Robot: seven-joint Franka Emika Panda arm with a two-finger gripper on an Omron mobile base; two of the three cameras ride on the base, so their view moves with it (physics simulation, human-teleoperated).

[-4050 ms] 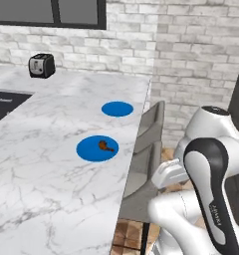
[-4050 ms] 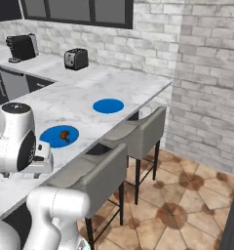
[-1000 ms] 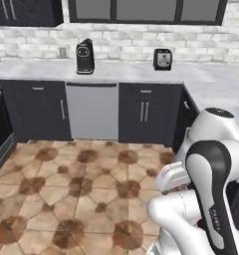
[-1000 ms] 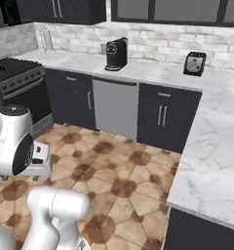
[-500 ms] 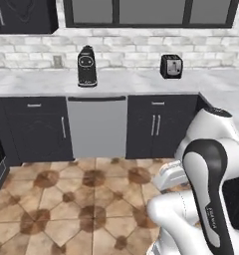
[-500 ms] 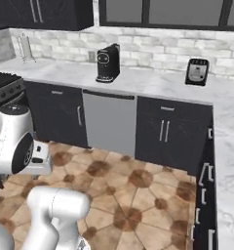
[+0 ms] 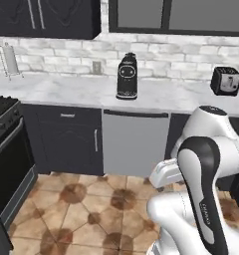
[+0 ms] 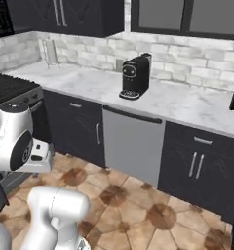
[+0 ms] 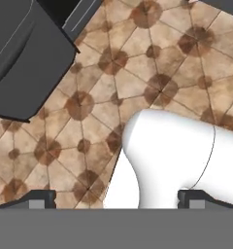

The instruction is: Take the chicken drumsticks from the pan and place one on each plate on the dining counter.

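The chicken drumsticks, the pan, the plates and the dining counter are out of view. My arm is folded close over the base. In the hand view my gripper (image 9: pixel 117 199) points down at the tiled floor. Its two dark fingertips (image 9: pixel 41 198) stand far apart, so it is open with nothing between them.
A black coffee machine (image 7: pixel 127 76) (image 8: pixel 136 75) and a toaster (image 7: pixel 225 80) stand on the marble back counter, over a steel dishwasher (image 7: pixel 135 142) and dark cabinets. A black stove (image 7: pixel 4 124) (image 8: pixel 11 88) is at the left. Brown tiled floor (image 7: pixel 91 209) lies ahead.
The base has driven and turned, so the whole scene shifted: the dining counter with the plates left the views, the back counter came closer, and the stove entered at left. The gripper stayed open.
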